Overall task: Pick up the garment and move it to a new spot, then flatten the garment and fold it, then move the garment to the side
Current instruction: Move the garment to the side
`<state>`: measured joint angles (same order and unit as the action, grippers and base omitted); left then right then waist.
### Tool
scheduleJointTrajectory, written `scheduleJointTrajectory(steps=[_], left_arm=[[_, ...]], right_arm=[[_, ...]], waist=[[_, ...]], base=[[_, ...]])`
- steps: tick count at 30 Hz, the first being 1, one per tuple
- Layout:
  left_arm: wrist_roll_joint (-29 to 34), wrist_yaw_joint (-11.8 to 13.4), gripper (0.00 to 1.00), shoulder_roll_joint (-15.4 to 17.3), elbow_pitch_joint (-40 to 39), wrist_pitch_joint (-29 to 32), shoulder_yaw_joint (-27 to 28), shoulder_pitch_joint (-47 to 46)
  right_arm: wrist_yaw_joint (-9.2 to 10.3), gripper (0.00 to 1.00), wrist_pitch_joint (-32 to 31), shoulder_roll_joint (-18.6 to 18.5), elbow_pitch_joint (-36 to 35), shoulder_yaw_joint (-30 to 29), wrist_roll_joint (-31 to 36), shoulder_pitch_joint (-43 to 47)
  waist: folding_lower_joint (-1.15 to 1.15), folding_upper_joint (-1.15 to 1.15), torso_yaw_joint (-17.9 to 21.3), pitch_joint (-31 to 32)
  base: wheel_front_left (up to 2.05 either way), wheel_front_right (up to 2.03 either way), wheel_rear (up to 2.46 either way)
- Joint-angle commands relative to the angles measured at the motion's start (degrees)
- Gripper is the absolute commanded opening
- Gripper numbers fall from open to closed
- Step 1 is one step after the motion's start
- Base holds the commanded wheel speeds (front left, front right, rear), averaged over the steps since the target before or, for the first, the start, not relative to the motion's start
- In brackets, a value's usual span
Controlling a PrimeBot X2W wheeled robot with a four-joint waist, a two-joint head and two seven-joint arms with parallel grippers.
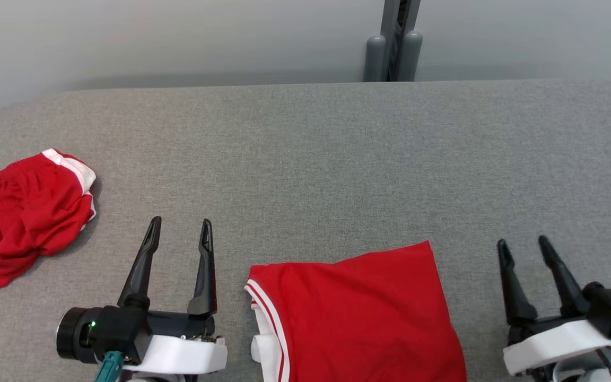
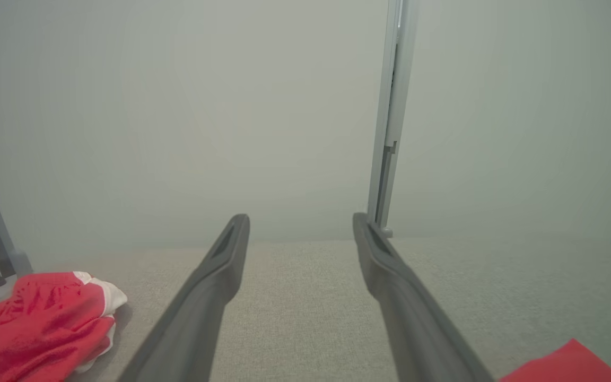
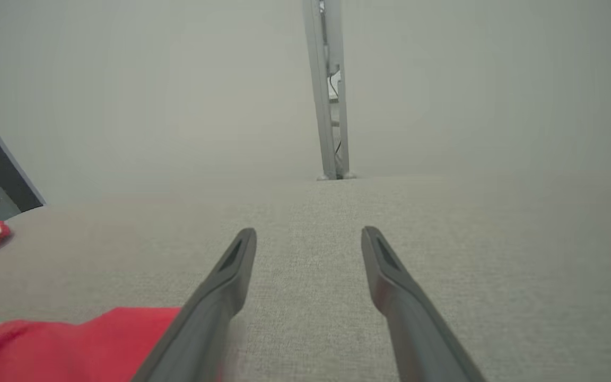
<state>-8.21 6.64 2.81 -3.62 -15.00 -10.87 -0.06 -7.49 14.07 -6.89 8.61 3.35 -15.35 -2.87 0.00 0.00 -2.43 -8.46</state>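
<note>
A red garment [image 1: 361, 315] with white trim lies folded flat at the near edge of the grey table [image 1: 311, 159], between my two grippers. Its far corner shows in the left wrist view [image 2: 565, 366] and in the right wrist view [image 3: 72, 345]. My left gripper [image 1: 181, 229] stands open just left of the garment, apart from it, with nothing between its fingers. My right gripper [image 1: 523, 246] stands open to the right of the garment, also holding nothing. Both grippers point toward the far side of the table.
A second red and white garment [image 1: 22, 215] lies crumpled at the table's left edge, also seen in the left wrist view [image 2: 40, 323]. A grey post [image 1: 393, 45] stands behind the table's far edge against a pale wall.
</note>
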Motion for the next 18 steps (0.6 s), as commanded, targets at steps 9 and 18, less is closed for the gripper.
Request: scheduleJointTrajectory(steps=[9, 18], left_arm=[[-0.6, 0.5, 1.00, 0.2, 0.0, -0.2, -0.8, -2.2], [-0.9, 0.5, 1.00, 0.2, 0.5, -0.2, -1.7, -3.9]], right_arm=[[-0.01, 1.00, -8.2, -6.1, 2.2, 15.4, -12.0, 0.6], [-0.01, 1.00, -12.6, -8.7, 3.0, 20.3, -19.7, -0.5]], waist=[[0.00, 0.00, -0.5, -3.2], [0.00, 0.00, -1.5, -5.0]], base=[[0.00, 0.00, 0.00], [0.00, 0.00, 0.00]])
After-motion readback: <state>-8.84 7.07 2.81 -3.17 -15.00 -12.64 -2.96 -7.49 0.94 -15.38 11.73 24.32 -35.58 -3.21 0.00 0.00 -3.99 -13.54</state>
